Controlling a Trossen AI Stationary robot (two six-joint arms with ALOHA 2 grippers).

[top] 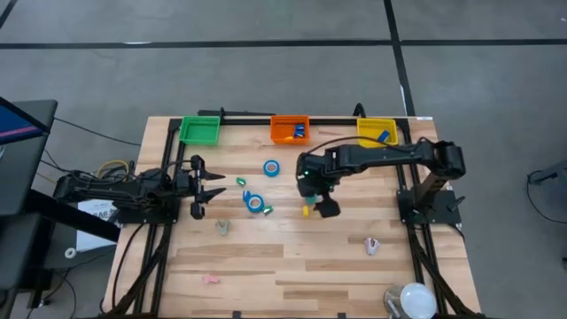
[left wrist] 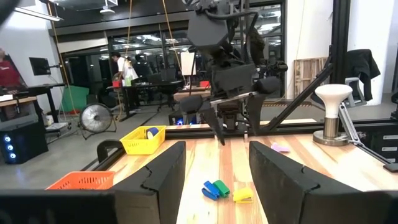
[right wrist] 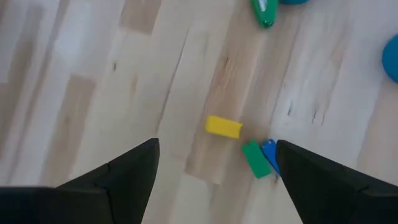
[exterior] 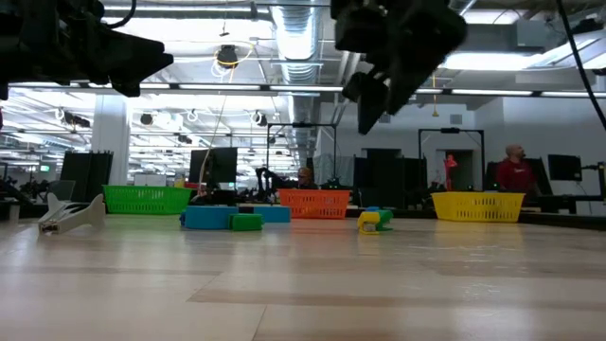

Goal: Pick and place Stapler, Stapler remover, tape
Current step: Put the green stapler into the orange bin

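A small cluster of yellow, green and blue stapler pieces (top: 307,211) (right wrist: 224,126) lies flat on the table's middle. My right gripper (top: 312,197) (right wrist: 217,149) hovers open just above it, touching nothing. Two blue tape rolls (top: 271,167) (top: 253,200) lie flat to the cluster's left, with green staplers (top: 241,181) (top: 267,210) beside them. Pale staple removers (top: 222,227) (top: 372,245) (top: 211,280) lie nearer the near edge. My left gripper (top: 199,186) (left wrist: 214,174) waits open and raised at the table's left side, pointing right.
Green bin (top: 199,130), orange bin (top: 290,129) and yellow bin (top: 376,131) stand along the far edge; the orange and yellow ones hold blue items. A white round lamp-like object (top: 415,299) stands at the near right corner. People show in the room behind.
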